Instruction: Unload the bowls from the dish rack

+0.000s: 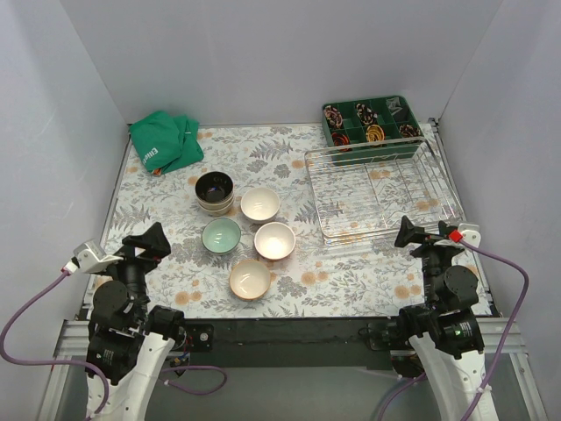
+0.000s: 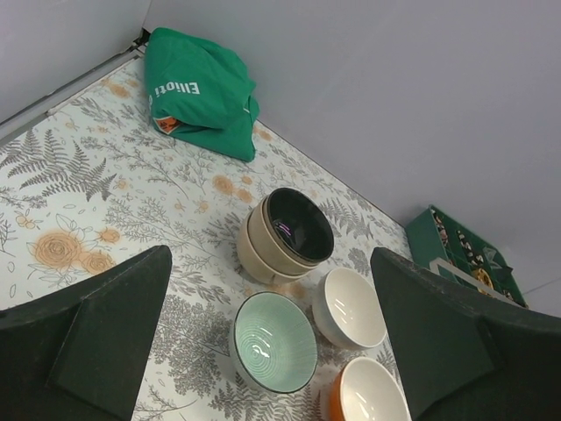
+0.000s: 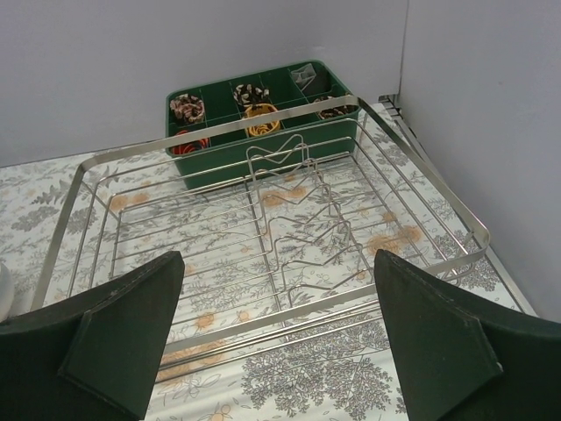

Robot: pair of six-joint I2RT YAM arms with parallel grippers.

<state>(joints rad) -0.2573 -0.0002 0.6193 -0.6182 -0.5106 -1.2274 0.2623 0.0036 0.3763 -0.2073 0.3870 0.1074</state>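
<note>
Silver wire forms the dish rack, which we see at 2 o'clock on the floral table, just at 6 o'clock of a green compartment tray. All the bowls we can find stand outside it at its 9 o'clock: a dark-glazed bowl stacked on beige bowls, a white bowl at its 3 o'clock, a pale green bowl and a cream bowl nearer us, and an orange bowl nearest. Both the left gripper and the right gripper hang with fingers spread wide apart, gripping nothing, near the table's 7 and 5 o'clock.
</note>
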